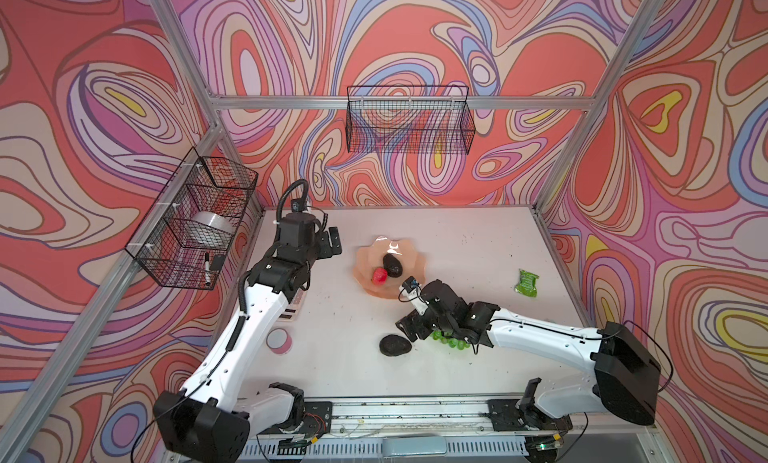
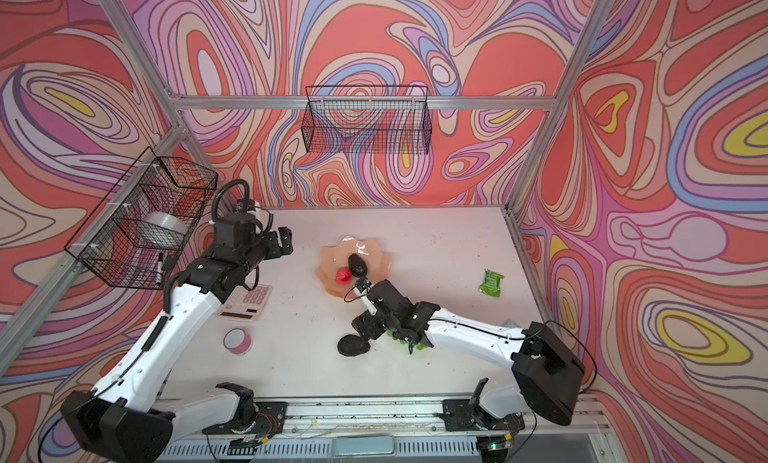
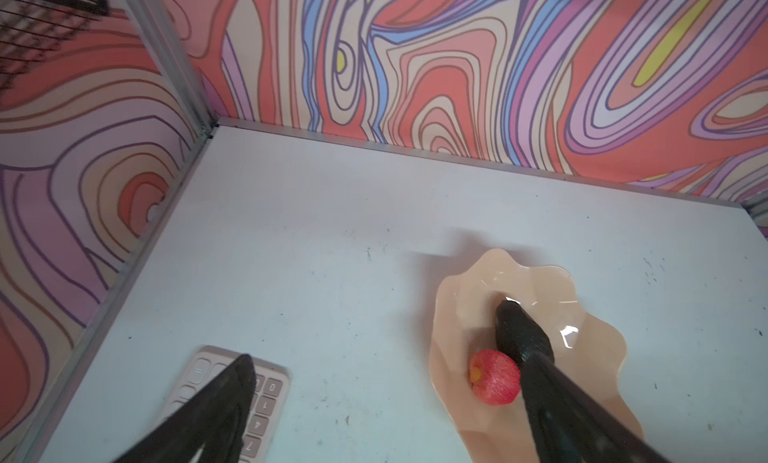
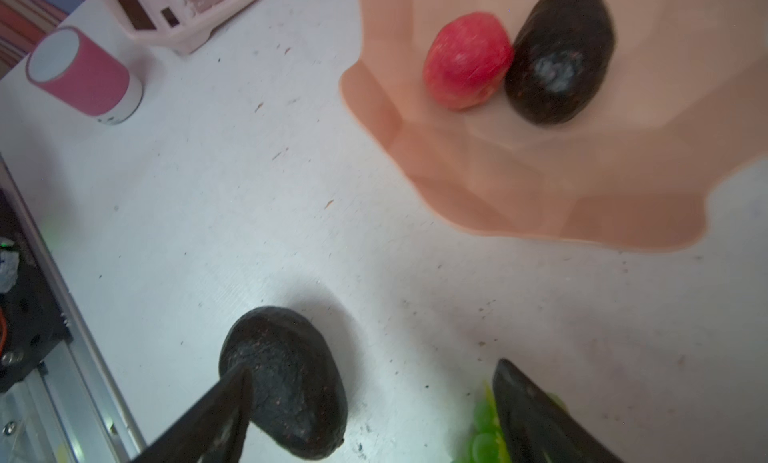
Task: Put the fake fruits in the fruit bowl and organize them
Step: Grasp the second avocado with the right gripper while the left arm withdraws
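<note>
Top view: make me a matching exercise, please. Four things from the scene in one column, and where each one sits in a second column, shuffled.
Things
1. red fruit
2. green grapes
3. green packet
4. calculator

Places
A. lying alone, right of the fruit bowl
B. beside the left arm
C. in the fruit bowl, touching an avocado
D. partly hidden under the right arm

Pairs: 1-C, 2-D, 3-A, 4-B

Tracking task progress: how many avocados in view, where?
2. One avocado lies in the fruit bowl, touching the red fruit. The second avocado is on the table near the grapes, by the open right gripper. The right arm could hide more.
</note>
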Available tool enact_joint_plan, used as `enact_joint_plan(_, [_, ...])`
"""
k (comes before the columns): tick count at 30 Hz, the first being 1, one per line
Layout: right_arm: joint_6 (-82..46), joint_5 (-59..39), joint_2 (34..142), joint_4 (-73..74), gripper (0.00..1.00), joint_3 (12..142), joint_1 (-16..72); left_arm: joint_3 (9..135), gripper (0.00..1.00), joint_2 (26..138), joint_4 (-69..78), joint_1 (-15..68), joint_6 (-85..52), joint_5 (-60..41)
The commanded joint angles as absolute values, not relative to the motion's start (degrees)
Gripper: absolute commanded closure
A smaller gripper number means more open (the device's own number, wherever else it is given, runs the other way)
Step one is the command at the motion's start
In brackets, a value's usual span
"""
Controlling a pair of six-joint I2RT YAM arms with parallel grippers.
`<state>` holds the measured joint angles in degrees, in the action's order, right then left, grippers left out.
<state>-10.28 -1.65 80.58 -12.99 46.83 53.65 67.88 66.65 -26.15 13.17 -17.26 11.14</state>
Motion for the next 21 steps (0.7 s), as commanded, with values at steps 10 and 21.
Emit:
enact_joint_plan(10, [-8.1,-3.5,91.0,-8.0,0.08,48.2,60.8,61.7,0.00,64.3,-23.2,6.5,-16.1,6.8])
enact_joint_plan(21, [-10.2,-2.0,97.3,-7.0,0.14,50.8,60.9,61.9,0.00,64.1,-24.3,5.4,-16.4,6.2])
